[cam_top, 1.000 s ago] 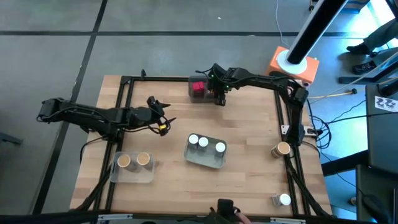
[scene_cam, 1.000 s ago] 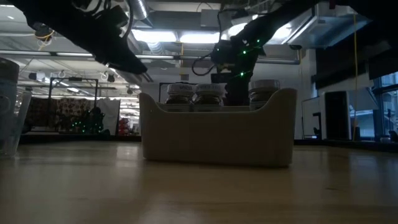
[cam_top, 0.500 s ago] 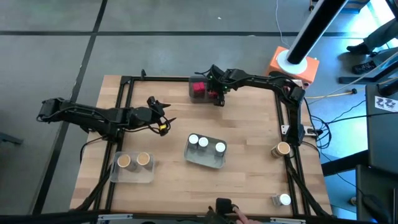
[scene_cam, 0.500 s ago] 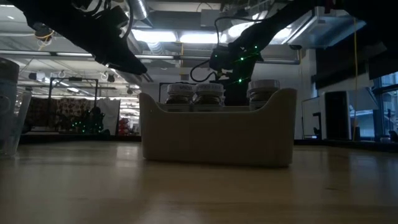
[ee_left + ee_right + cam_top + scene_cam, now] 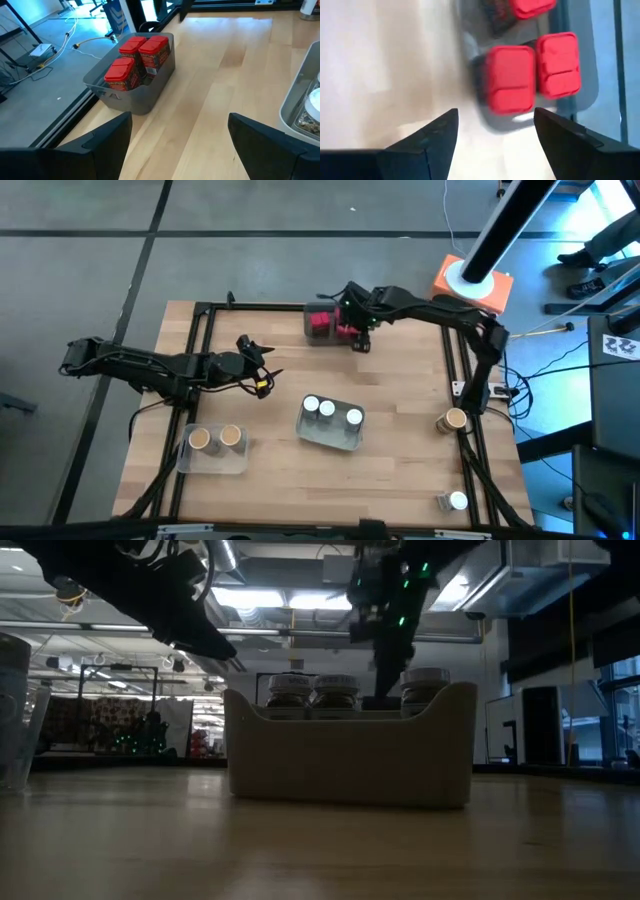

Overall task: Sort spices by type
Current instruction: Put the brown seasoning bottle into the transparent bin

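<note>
Three red blocky spice jars (image 5: 512, 77) stand in a grey tray (image 5: 308, 330) at the table's far edge, also seen in the left wrist view (image 5: 137, 55). My right gripper (image 5: 495, 132) hangs open above that tray's right end (image 5: 358, 338), nothing between its fingers. My left gripper (image 5: 268, 372) waits open at the table's left, pointing toward the tray of red jars. Three white-topped jars (image 5: 328, 409) stand in the middle grey tray (image 5: 325, 438). Two tan-topped jars (image 5: 215, 438) stand in a clear tray (image 5: 212, 462) near the left front.
A lone tan-topped jar (image 5: 455, 420) stands by the right frame rail, and a white-topped jar (image 5: 457, 501) lies near the front right corner. Black frame rails (image 5: 205, 360) run along the table's sides. Bare wood lies between the trays.
My right gripper has risen from the tray of red jars and shifted a little toward the table's right edge. The red jars stay in their tray.
</note>
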Motion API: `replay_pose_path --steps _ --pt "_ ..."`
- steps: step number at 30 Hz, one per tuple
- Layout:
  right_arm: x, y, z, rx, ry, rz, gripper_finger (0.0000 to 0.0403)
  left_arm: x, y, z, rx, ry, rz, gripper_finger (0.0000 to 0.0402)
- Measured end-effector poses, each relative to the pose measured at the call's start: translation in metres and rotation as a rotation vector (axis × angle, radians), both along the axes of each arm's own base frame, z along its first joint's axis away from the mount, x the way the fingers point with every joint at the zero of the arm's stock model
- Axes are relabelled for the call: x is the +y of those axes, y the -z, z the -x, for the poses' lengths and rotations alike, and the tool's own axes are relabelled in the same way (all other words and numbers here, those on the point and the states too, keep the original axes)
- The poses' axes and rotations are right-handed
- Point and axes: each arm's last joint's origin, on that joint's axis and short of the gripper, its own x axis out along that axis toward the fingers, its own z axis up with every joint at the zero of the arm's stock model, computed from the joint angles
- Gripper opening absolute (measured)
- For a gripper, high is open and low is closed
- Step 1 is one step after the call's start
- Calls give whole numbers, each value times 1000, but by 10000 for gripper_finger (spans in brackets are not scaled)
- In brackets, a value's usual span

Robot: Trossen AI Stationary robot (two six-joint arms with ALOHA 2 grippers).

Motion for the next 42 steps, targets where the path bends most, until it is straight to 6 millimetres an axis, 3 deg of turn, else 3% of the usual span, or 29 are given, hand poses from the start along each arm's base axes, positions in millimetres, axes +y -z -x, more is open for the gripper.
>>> replay_pose_path --steps 7,16,25,34,42 --pt "58 -34 22 42 44 -87 261 0 0 0 -3 -4 9 311" --pt "129 -44 45 56 107 -73 262 -5 1 -1 -8 17 19 311" --pt "178 -21 78 122 193 -32 262 -12 0 -1 -27 36 47 311" --pt "209 16 109 262 274 -64 267 -19 0 -1 -49 56 82 311" --pt "224 19 134 431 369 -18 348 -20 0 -1 -61 53 101 311"
